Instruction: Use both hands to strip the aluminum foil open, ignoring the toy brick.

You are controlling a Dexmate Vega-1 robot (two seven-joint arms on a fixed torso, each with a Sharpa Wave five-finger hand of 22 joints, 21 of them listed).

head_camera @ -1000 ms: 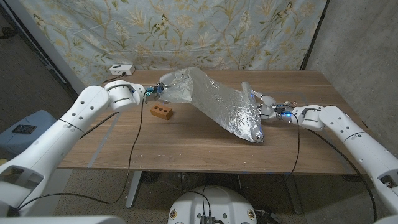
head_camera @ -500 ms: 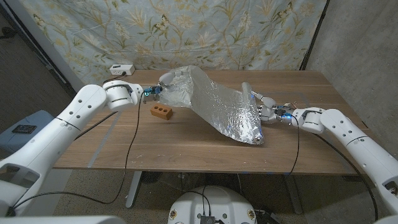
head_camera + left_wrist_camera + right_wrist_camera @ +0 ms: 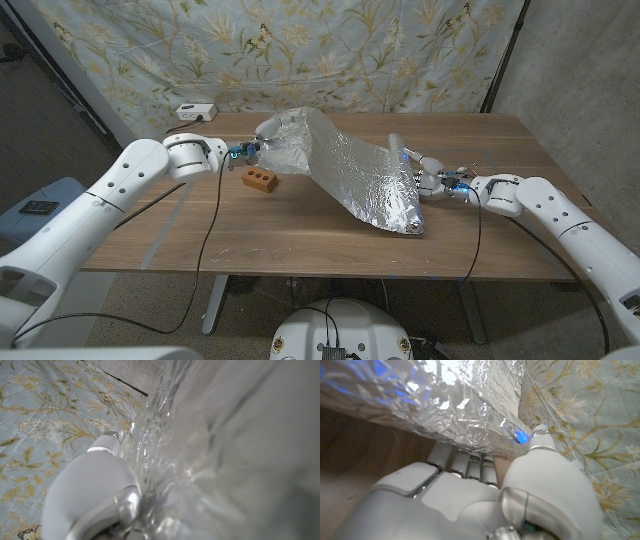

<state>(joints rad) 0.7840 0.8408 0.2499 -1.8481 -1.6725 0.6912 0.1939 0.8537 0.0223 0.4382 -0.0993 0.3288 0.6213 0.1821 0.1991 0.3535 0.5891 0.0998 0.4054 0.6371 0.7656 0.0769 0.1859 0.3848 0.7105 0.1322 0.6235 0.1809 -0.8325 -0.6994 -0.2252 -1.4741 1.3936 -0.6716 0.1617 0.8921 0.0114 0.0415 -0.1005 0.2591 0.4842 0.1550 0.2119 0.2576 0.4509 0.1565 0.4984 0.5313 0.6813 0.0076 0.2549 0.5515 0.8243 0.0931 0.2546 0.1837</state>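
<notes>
Since a second ago, we see the left arm drawn slightly back toward the table's left side, and the sheet's near corner sits a little nearer to the front edge. The aluminum foil (image 3: 350,170) stretches as a crinkled sheet across the middle of the wooden table (image 3: 260,235), raised at its left end and sloping down to the right. Our left hand (image 3: 258,140) is opening at the raised left end; in the left wrist view the fingers (image 3: 111,442) press against the foil (image 3: 225,450). Our right hand (image 3: 418,172) grips the right edge, fingers (image 3: 462,462) tucked under the foil (image 3: 420,400). The toy brick (image 3: 259,179) lies just beside the sheet's left part.
</notes>
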